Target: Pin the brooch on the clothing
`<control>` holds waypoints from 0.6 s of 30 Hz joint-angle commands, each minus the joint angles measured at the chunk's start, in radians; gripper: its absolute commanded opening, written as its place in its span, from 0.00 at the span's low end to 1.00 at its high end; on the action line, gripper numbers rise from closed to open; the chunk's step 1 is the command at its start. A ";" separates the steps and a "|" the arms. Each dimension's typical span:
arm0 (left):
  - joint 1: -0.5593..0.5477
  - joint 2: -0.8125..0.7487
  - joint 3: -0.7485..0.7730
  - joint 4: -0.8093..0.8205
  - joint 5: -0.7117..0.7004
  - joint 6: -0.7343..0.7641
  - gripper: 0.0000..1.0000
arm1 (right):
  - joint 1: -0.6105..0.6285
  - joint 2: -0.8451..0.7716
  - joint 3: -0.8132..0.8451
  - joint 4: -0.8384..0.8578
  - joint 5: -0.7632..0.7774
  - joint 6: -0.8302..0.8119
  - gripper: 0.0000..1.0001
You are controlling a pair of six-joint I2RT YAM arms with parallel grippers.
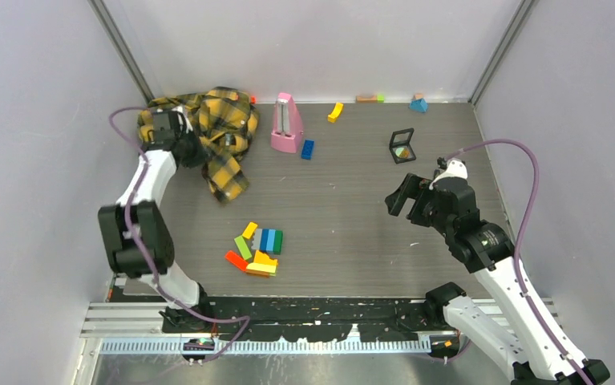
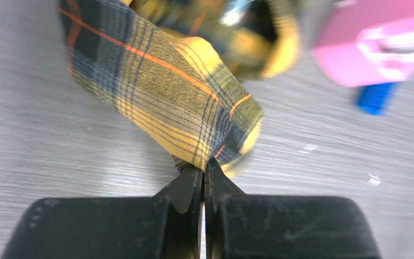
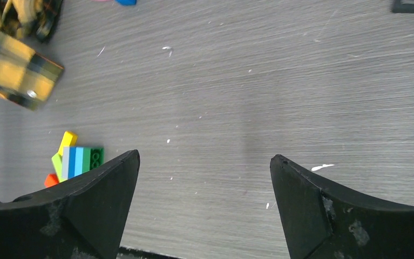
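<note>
The clothing (image 1: 216,136), a yellow-and-black plaid shirt, lies crumpled at the back left of the table. My left gripper (image 1: 194,151) is raised well above the table. In the left wrist view, the left gripper (image 2: 204,166) is shut on a fold of the clothing (image 2: 172,91), which lifts away from the fingertips. The brooch (image 1: 401,151), a tiny shiny greenish round piece, sits inside a small black square case (image 1: 402,145) at the back right. My right gripper (image 1: 404,200) hangs open just in front of that case. In the right wrist view, the right gripper (image 3: 204,162) has only bare table between its fingers.
A pink wedge-shaped object (image 1: 287,124) and a blue brick (image 1: 308,149) stand just right of the shirt. A heap of coloured bricks (image 1: 257,249) lies at the centre front. A yellow brick (image 1: 335,112) and small blocks (image 1: 418,103) lie by the back wall. Grey walls close both sides.
</note>
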 commanded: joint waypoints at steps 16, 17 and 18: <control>-0.816 -0.321 0.465 -0.291 0.342 0.152 0.00 | 0.003 -0.095 -0.020 0.169 -0.192 0.102 0.97; -0.853 -0.290 0.459 -0.286 0.332 0.156 0.00 | 0.003 -0.110 -0.023 0.157 -0.150 0.109 0.97; -0.889 -0.258 0.459 -0.286 0.319 0.163 0.00 | 0.004 -0.138 -0.031 0.145 -0.127 0.122 0.97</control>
